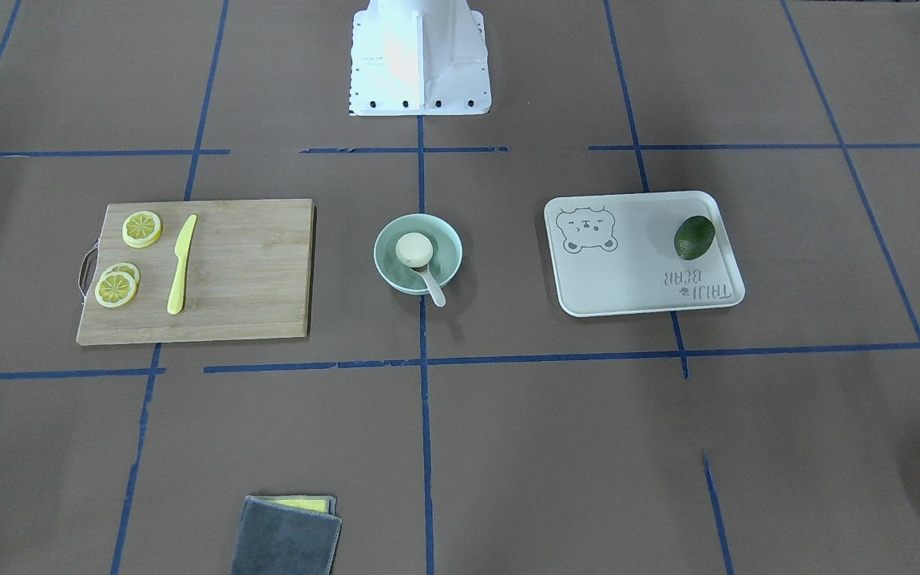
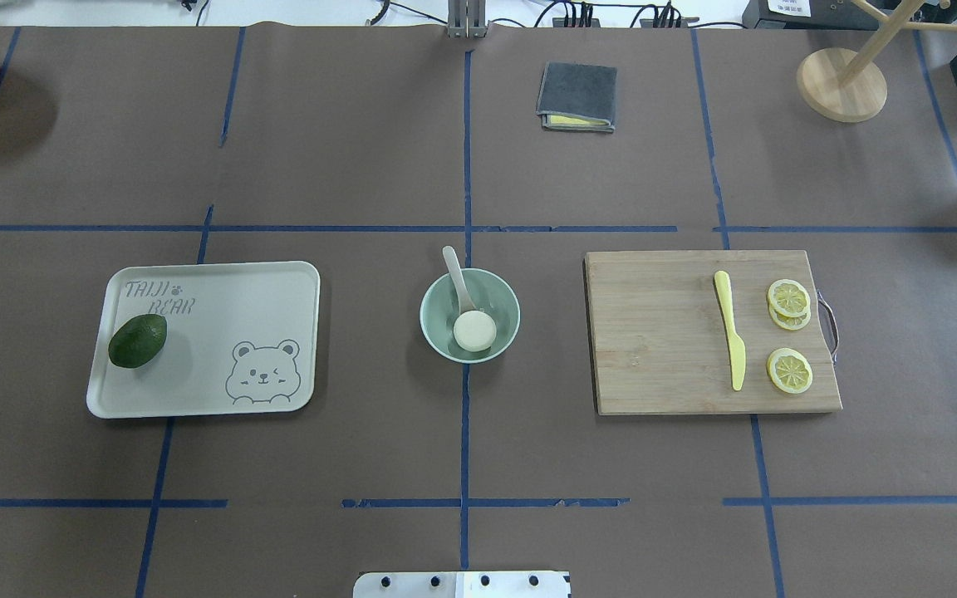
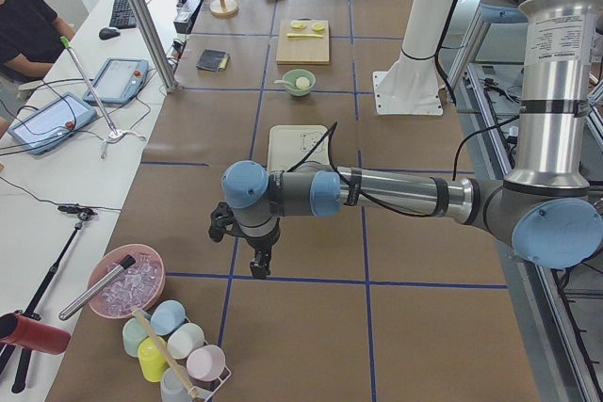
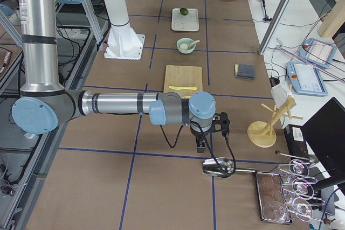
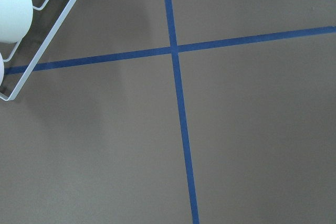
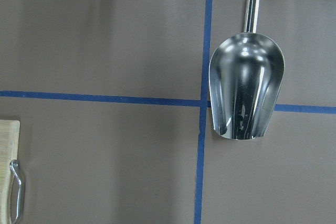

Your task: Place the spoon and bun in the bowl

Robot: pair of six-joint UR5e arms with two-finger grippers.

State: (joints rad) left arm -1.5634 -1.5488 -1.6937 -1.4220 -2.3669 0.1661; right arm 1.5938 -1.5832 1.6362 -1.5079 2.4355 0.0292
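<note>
left end effector (image 3: 259, 265), right end effector (image 4: 200, 146), spread unclear, bowl (image 2: 428, 321) holds bun (image 2: 474, 330), spoon (image 2: 454, 270), avocado (image 2: 137, 340) on tray (image 2: 221, 303)

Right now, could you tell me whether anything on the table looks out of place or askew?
Only small things: the bun lies upside down in the bowl, flat beige side up, and the spoon rests with its handle sticking out over the rim. Nothing looks spilled or damaged.

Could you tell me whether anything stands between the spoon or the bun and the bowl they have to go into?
Nothing visible does. The bun already lies inside the bowl, beige flat side up, and the spoon rests in it too, its handle sticking out over the rim.
</note>
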